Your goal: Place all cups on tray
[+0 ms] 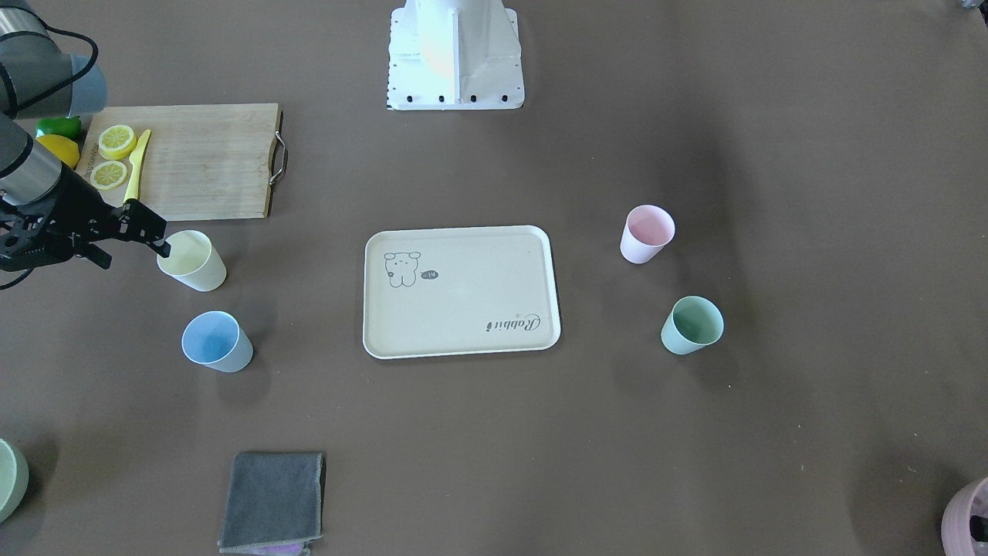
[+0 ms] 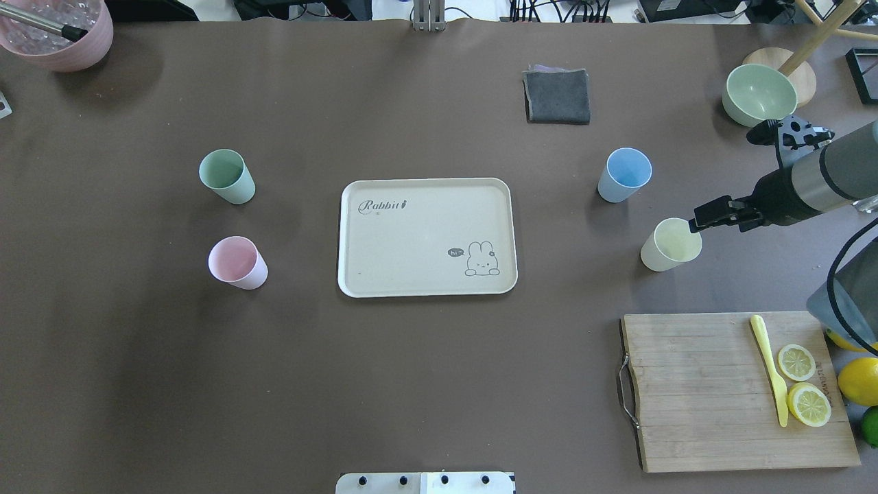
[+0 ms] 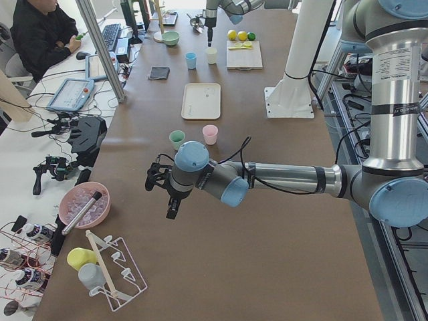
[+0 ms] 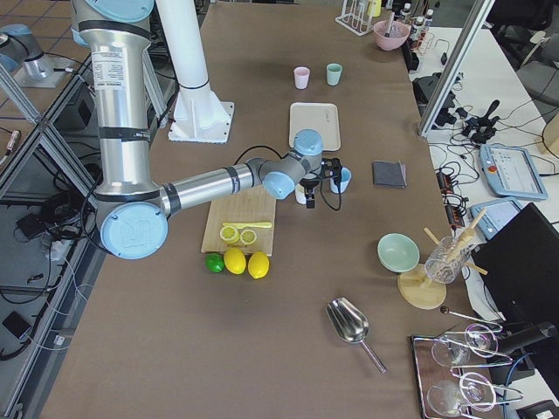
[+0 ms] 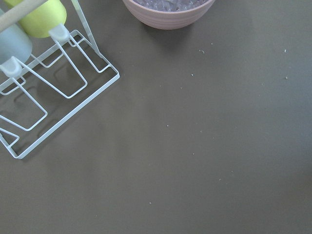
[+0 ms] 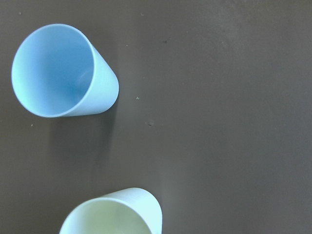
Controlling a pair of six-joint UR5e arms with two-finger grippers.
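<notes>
The cream tray (image 2: 425, 237) lies mid-table with nothing on it. The pale yellow cup (image 2: 671, 243) and the light blue cup (image 2: 624, 175) stand upright on its right. The pink cup (image 2: 237, 263) and the mint green cup (image 2: 226, 176) stand on its left. My right gripper (image 2: 720, 219) is open and hangs just above the yellow cup (image 1: 193, 261), with one fingertip (image 1: 164, 249) over its rim. The right wrist view shows the blue cup (image 6: 61, 78) and the yellow cup's rim (image 6: 114, 214). My left gripper (image 3: 172, 207) shows only in the exterior left view, far from the cups, and it is open.
A wooden cutting board (image 2: 706, 391) with lemon slices and a yellow knife lies near the right arm, with lemons (image 2: 861, 381) beside it. A pale green bowl (image 2: 759, 94), a grey cloth (image 2: 557, 96) and a mauve pot (image 2: 58, 34) stand at the far side. A wire rack (image 5: 48, 97) is below the left wrist.
</notes>
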